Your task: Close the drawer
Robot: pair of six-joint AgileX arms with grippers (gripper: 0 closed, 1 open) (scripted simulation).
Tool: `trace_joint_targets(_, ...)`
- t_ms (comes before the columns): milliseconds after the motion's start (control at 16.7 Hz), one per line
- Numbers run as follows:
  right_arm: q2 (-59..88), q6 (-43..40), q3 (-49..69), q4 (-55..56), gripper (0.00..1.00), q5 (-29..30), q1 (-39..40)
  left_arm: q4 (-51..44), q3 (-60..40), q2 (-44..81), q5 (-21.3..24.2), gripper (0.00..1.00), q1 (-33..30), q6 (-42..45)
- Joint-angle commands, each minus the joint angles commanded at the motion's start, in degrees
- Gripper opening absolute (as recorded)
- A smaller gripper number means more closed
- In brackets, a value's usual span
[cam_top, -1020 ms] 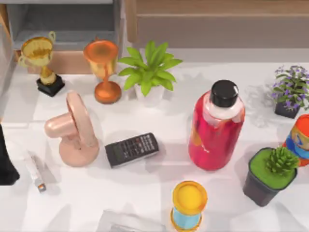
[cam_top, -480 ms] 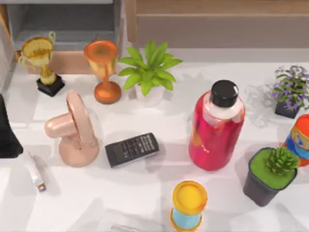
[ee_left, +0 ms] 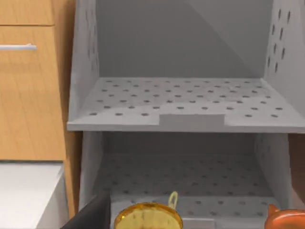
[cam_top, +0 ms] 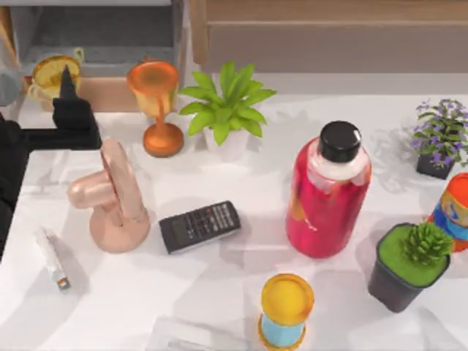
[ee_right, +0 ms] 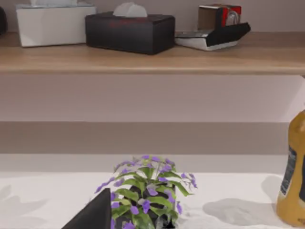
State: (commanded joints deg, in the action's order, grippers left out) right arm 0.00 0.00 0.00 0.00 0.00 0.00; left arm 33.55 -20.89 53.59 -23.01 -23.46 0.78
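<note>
We look down at a slant on the table (cam_top: 219, 292); our left wrist camera faces the grey shelves (ee_left: 186, 119) closely (sharing the gold trophy (cam_top: 50, 73)), the right faces the purple-flowered plant (ee_right: 147, 195).

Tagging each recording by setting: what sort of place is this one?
Probably a rendered home or office tabletop, cluttered with household things: a remote, potted plants, trophies. Behind stand a grey shelf unit and a wooden shelf holding tissue boxes.

Bright, even light; soft shadows on the table (cam_top: 219, 292); slight blur.
</note>
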Motion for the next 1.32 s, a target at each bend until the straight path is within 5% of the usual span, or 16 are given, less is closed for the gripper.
trace_joint_targets(300,0.0,0.0,0.0,0.0,1.00,0.0,0.0,8.0,-5.0,13.3,-5.5,1.00,-5.6,0.2)
trace_joint_targets(780,0.0,0.0,0.0,0.0,1.00,0.0,0.0,8.7,-5.0,14.4,-5.3,1.00,-5.2,0.7)
trace_joint_targets(1020,0.0,0.0,0.0,0.0,1.00,0.0,0.0,11.5,-3.8,16.8,1.7,1.00,2.4,7.8)
trace_joint_targets(1320,0.0,0.0,0.0,0.0,1.00,0.0,0.0,18.7,0.1,25.2,18.2,1.00,19.0,26.3)
